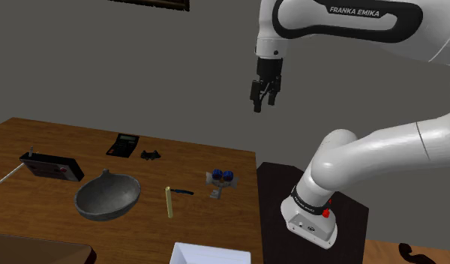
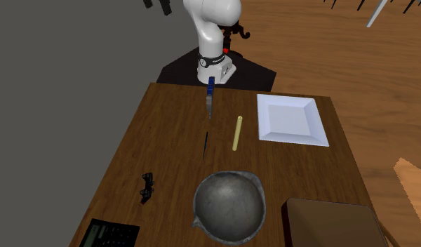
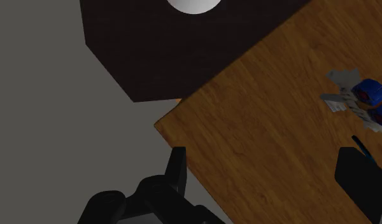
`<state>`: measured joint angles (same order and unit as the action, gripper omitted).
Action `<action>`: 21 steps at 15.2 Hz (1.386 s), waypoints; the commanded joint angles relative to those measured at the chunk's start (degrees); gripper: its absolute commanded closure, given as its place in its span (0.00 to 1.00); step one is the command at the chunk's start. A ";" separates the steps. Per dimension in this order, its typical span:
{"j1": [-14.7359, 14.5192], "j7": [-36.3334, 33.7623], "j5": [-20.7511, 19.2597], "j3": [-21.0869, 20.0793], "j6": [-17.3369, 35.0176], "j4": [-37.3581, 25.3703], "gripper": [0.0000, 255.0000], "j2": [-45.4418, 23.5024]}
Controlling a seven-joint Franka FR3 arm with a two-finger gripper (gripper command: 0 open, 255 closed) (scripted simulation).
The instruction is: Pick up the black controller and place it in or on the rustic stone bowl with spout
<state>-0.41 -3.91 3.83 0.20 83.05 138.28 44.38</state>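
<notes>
The black controller [image 1: 150, 155] is a small dark piece lying near the far edge of the wooden table [image 1: 216, 217], next to a black calculator [image 1: 126, 145]. The second exterior view has the controller [image 2: 146, 187] beside the grey stone bowl [image 2: 229, 205], off its rim. That bowl with spout [image 1: 107, 196] stands upright nearer the front. My gripper [image 1: 262, 94] hangs open high above the table's end by the stand, far from both. In the wrist view the gripper [image 3: 263, 154] holds nothing between its spread fingers.
A yellow stick [image 1: 169, 201], a dark pen [image 1: 182, 191] and a blue-wheeled toy [image 1: 220, 178] lie between bowl and stand. A white square tray [image 2: 290, 119] sits at the front, a black box [image 1: 52, 166] beyond the bowl, a brown slab [image 2: 335, 224] at one corner.
</notes>
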 commanded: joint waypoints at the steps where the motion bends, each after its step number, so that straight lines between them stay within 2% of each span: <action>1: 0.00 0.00 0.00 0.00 0.00 0.00 0.00 0.00; 11: -2.50 -6.04 4.82 -6.50 18.03 0.15 0.00 -15.52; 21: -4.16 -12.29 5.21 -11.87 32.66 -7.68 0.00 -35.53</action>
<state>-4.47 -15.52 9.30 -11.25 114.50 132.06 11.22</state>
